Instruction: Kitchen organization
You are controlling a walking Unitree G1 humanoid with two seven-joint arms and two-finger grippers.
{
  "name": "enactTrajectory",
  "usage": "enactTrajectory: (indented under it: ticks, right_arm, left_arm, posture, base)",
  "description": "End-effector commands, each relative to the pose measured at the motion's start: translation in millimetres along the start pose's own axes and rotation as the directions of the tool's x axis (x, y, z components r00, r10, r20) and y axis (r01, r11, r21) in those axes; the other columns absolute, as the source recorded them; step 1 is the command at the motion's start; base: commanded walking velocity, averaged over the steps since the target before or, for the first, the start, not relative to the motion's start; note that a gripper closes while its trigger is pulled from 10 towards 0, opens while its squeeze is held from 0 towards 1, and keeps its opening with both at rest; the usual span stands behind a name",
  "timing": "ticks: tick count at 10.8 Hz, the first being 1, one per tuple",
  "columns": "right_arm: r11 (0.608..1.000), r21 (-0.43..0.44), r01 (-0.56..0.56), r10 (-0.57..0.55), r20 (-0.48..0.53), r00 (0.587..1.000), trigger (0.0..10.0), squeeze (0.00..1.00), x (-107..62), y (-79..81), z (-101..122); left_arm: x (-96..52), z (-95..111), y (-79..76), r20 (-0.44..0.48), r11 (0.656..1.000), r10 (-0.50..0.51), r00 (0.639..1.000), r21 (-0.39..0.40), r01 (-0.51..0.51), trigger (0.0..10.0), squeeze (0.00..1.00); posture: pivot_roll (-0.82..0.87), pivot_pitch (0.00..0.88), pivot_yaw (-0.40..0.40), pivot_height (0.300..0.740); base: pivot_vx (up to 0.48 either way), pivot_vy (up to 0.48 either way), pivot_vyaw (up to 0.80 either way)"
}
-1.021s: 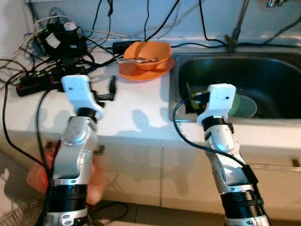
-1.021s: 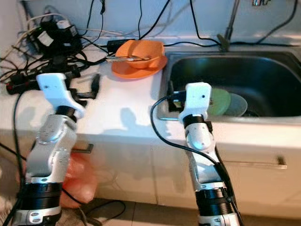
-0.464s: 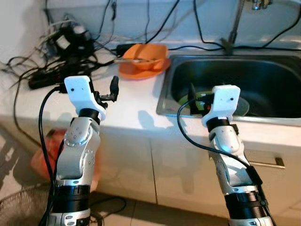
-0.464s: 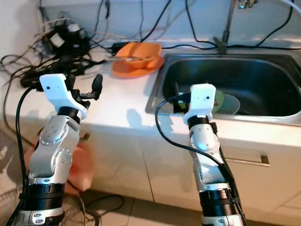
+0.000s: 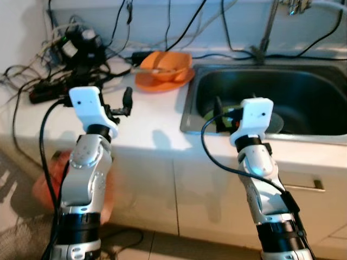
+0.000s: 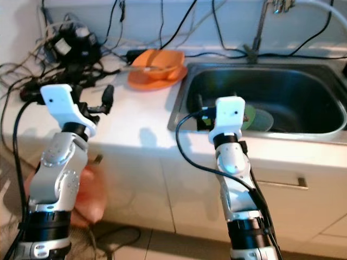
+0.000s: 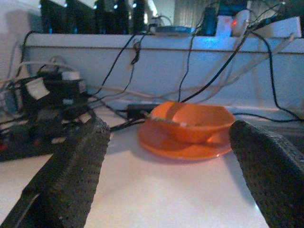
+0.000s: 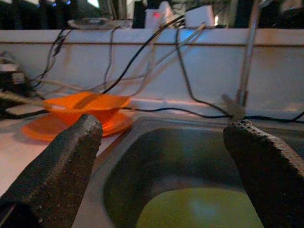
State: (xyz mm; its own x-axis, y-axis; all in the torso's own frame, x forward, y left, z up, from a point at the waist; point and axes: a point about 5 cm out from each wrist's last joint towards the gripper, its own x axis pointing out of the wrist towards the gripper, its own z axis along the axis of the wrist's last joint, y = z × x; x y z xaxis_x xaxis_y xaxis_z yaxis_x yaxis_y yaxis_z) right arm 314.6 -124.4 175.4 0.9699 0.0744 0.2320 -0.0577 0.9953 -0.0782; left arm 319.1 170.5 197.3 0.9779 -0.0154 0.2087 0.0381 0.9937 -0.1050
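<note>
An orange bowl (image 5: pixel 165 60) with a utensil lying in it sits on an orange plate (image 5: pixel 161 82) at the back of the white counter, just left of the steel sink (image 5: pixel 187 108). A green plate (image 6: pixel 249 115) lies in the sink's basin beside a grey plate (image 6: pixel 267 119). My left gripper (image 5: pixel 122 105) is open and empty, held above the counter's front part and pointing at the bowl (image 7: pixel 197 121). Open too, my right gripper (image 5: pixel 224 115) hangs over the sink's near left corner, above the green plate (image 8: pixel 199 209).
A tangle of black cables and power adapters (image 5: pixel 73 49) covers the counter's back left. The faucet (image 5: pixel 268 27) rises behind the sink. Below the counter are white cabinet fronts with a drawer handle (image 5: pixel 306 187). An orange bag (image 5: pixel 46 187) lies on the floor at left.
The whole picture has shifted as the camera drew back from the counter. Both arms keep the same pose, with their grippers open.
</note>
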Motion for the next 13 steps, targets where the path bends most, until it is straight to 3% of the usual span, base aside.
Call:
enactTrajectory:
  ticks: [1,4,9,12,13]
  right_arm:
    - [1.0,-0.017,-0.002,0.002,0.015,1.0,10.0,0.0,-0.8,-2.5,2]
    - [1.0,-0.021,-0.001,0.002,0.028,1.0,10.0,0.0,0.4,0.1,5]
    - [1.0,0.0,-0.007,0.007,0.006,1.0,10.0,0.0,-0.1,2.7,2]
    - [0.996,0.092,-0.008,0.011,-0.032,0.999,10.0,0.0,1.5,2.9,1]
    - [0.997,0.079,0.01,-0.007,-0.039,0.999,10.0,0.0,2.5,3.4,2]
  left_arm:
    - [0.6,8,-0.3,0.033,1.0,0.0,0.999,0.01,0.0,10.0,0.0]
    - [0.2,8,-1.2,0.035,1.0,-0.002,0.999,0.012,0.002,10.0,0.0]
    - [1.7,5,1.4,0.019,1.0,0.018,1.0,0.008,-0.018,10.0,0.0]
    - [9.0,6,14.0,0.014,0.997,0.072,0.997,0.005,-0.072,10.0,0.0]
    - [11.3,6,16.8,0.009,0.997,0.082,0.997,0.009,-0.082,10.0,0.0]
  posture:
    - [0.08,0.0,0.106,0.74]
    - [0.08,0.0,0.11,0.74]
    - [0.08,0.0,0.113,0.74]
    - [0.08,0.0,0.108,0.74]
    - [0.08,0.0,0.105,0.74]
  base:
    - [0.461,0.0,0.0]
    - [0.464,0.0,0.0]
    - [0.0,0.0,0.0]
    - [0.0,0.0,0.0]
    - [0.0,0.0,0.0]
